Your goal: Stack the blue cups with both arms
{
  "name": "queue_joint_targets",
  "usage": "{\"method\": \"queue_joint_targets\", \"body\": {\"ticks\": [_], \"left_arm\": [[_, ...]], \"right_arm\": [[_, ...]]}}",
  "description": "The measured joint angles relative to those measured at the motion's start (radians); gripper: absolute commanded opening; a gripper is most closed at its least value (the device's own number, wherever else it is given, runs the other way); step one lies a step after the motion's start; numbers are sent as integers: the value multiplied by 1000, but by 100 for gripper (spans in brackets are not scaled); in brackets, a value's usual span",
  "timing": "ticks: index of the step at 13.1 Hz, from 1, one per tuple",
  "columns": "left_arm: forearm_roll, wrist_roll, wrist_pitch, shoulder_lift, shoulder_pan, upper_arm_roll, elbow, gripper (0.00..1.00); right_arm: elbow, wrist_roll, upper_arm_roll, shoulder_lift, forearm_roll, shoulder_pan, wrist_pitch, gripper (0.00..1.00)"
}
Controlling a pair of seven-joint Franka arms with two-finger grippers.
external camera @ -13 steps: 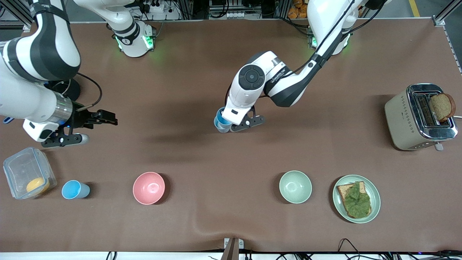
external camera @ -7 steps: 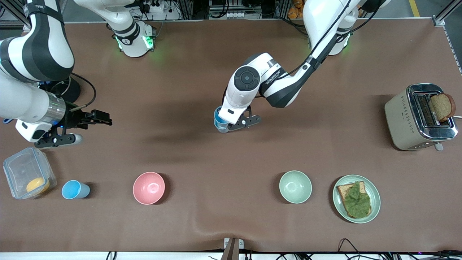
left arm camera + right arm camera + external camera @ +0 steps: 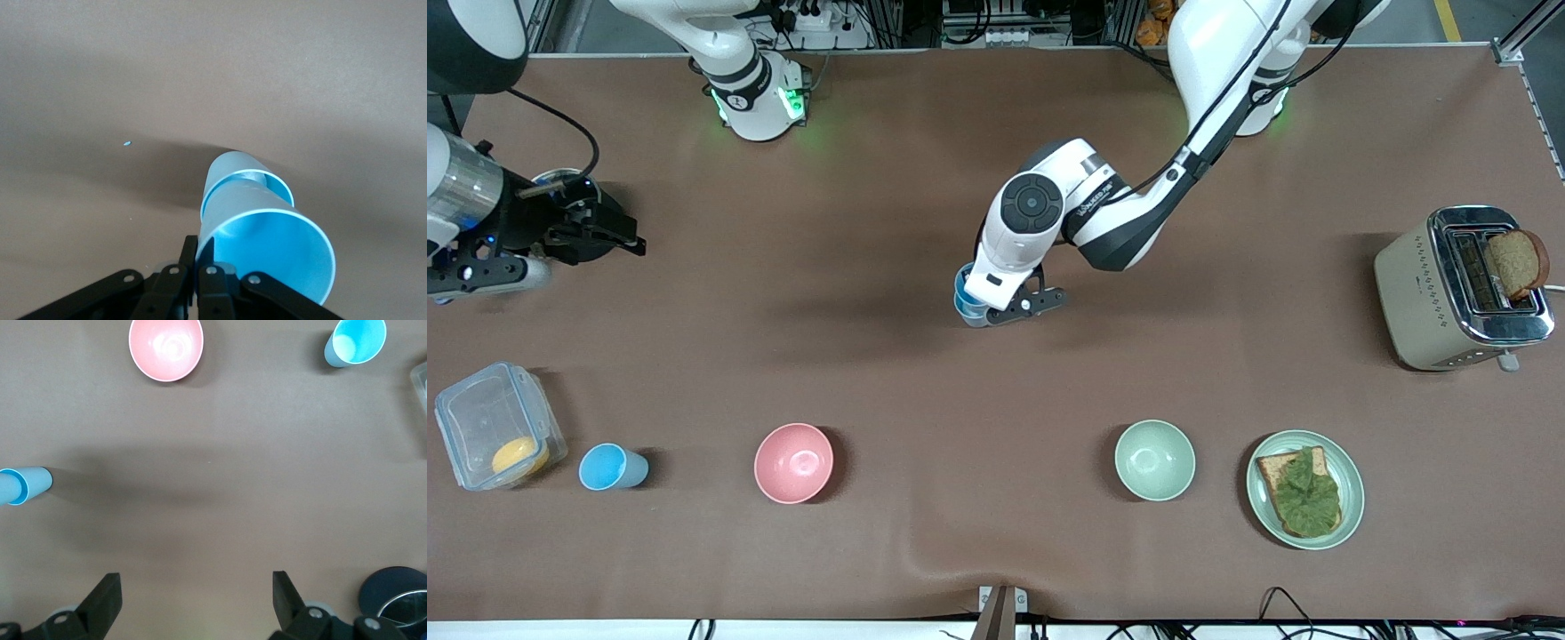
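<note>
My left gripper (image 3: 985, 309) is over the middle of the table and shut on the rim wall of a blue cup (image 3: 964, 295). In the left wrist view the fingers (image 3: 190, 250) pinch that cup (image 3: 267, 243). Its base sits inside a second blue cup (image 3: 230, 170) standing on the table. A third blue cup (image 3: 611, 467) stands upright near the front camera, between the plastic box and the pink bowl. It also shows in the right wrist view (image 3: 353, 341). My right gripper (image 3: 615, 233) is open and empty over bare table at the right arm's end. Its jaws stand wide apart in the right wrist view (image 3: 197, 590).
A clear plastic box (image 3: 494, 431) holds something orange. A pink bowl (image 3: 793, 462), a pale green bowl (image 3: 1154, 460) and a plate (image 3: 1352, 484) of bread and lettuce line the camera side. A toaster (image 3: 1449, 293) stands at the left arm's end. A dark round tin (image 3: 395, 592) lies near my right gripper.
My right gripper has moved away from the plastic box and toward the table's edge at the right arm's end, still open. My left gripper with the cup shifted only slightly.
</note>
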Motion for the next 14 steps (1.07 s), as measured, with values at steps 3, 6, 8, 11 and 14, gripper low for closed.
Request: {"method": "queue_joint_targets", "body": {"ticks": [3,6,8,11,14], "left_arm": [[0,0,8,0,-3,0,6,100],[0,0,30,-11,1,6,29,100],[20,13,24,-54,36,17,48,100],[51,187,-127,-184,159,23,59,100],[53,518,-336,-322,311,27,60,100]], "right_arm": [[-7,-3,1,4,-22,-1,7,100],[-5,-4,2,4,-53,-1,15,100],[-1,-6,1,4,-65,-2,15,100],[9,-8,1,4,-71,-3,15,100],[30,-8,0,3,-71,-8,13,100]]}}
